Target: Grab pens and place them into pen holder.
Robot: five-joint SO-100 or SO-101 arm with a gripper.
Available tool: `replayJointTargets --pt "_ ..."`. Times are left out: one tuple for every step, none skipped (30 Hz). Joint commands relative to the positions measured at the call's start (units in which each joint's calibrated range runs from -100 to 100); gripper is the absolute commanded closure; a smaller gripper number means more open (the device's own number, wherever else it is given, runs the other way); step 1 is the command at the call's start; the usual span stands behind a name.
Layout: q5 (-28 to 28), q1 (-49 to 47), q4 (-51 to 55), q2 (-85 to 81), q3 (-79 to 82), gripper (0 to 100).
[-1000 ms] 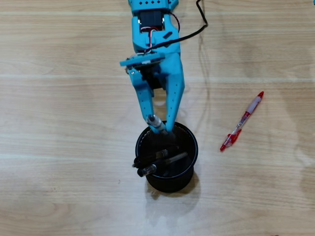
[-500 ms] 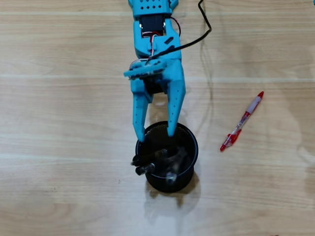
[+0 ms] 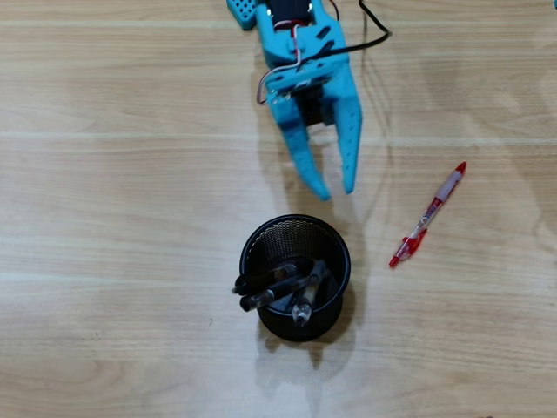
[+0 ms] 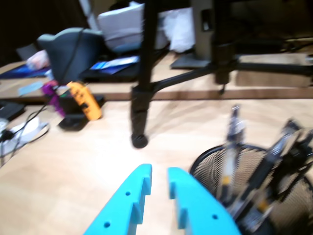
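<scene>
We find the gripper (image 3: pixel 338 192) withdrawn from the pen holder (image 3: pixel 338 239), jaws parted and empty (third pen now inside). The red pen (image 3: pixel 428 215) remains on the table (image 3: pixel 104 218).

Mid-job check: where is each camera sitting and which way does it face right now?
Overhead view: fixed above the table, looking straight down; shows the blue arm entering from the top edge, the end effector, the pen holder and the red pen.
Wrist view: rides on the arm, looking low across the table past the end effector toward clutter and a black stand leg.
Shared: the end effector's fingertips, the pen holder and its pens.
</scene>
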Motion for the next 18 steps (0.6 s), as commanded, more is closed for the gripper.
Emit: replayJointTargets --pt "-0.05 -2.01 0.05 -7.24 4.31 98" --pt "-0.10 -2.55 1.26 -8.25 5.03 98" --pt "-0.05 -3.10 3.67 -9.18 5.12 98" --pt "-0.05 -3.73 7.11 -10.35 5.03 98" --pt "-0.15 -4.37 10.99 -11.53 4.58 98" --pt "-0.15 -4.82 15.12 -12.87 3.77 98" --pt "-0.10 -5.37 19.51 -14.13 2.78 98" --pt "-0.05 -6.00 23.82 -15.31 1.79 98" --pt "0.05 -6.36 28.12 -16.48 0.71 98" --pt "0.05 -6.91 32.17 -17.58 -0.28 98" --pt "-0.10 -7.54 36.04 -18.75 -1.10 98" --pt "-0.20 -8.09 39.66 -19.76 -1.64 98" --pt "-0.20 -8.63 43.10 -20.68 -1.91 98" --pt "-0.20 -9.18 46.12 -21.61 -2.09 98" --pt "-0.25 -9.72 48.87 -22.45 -2.27 98" --pt "-0.36 -10.27 51.11 -23.20 -2.36 98" --pt "-0.61 -10.72 53.18 -23.88 -2.36 98" --pt "-1.47 -11.27 54.90 -24.38 -2.36 98"
